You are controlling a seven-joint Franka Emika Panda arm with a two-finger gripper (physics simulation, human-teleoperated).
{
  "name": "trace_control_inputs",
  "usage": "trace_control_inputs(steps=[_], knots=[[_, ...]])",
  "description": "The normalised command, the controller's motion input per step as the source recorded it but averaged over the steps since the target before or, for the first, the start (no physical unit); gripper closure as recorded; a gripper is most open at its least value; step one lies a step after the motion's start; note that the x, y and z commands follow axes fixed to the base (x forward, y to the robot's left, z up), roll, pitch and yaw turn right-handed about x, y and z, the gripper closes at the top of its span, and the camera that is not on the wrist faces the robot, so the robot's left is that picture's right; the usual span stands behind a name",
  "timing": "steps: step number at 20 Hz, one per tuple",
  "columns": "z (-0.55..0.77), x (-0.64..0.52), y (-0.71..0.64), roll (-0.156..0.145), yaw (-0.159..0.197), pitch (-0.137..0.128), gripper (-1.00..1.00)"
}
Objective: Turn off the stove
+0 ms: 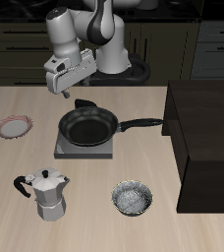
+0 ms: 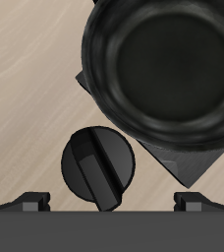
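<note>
Centrally placed on the surface [image 1: 16, 217], the stove [image 1: 84, 150] carries a black frying pan [image 1: 88, 126].
Its dark knob [image 2: 98, 169] sits at the back edge, directly below the gripper [image 1: 71, 94], whose jaws are spread and touch nothing. Lower left stands a moka pot [image 1: 49, 193]; a small bowl [image 1: 133, 198] lies beside it, a dark cabinet [image 1: 207, 138] at right.

Frying pan [image 1: 88, 126] covers most of the stove [image 1: 63, 150]; only the plate's edges show. In the wrist view the pan's far rim is cut off. Gripper [image 1: 65, 95] fingertip gap plainly wide.
</note>
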Motion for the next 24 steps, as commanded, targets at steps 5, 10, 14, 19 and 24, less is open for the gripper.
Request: trace_control_inputs(steps=[5, 10, 14, 19, 24], knots=[[-0.06, 0.06, -0.01, -0.076, 0.036, -0.005, -1.0], [-0.04, -0.05, 0.13, -0.023, 0.038, -0.003, -1.0], [-0.07, -0.03, 0.07, -0.026, 0.036, -0.002, -1.0], [-0.06, -0.04, 0.03, -0.075, 0.024, -0.017, -1.0], [0.0, -0.03, -0.07, -0.071, 0.031, -0.029, -1.0]])
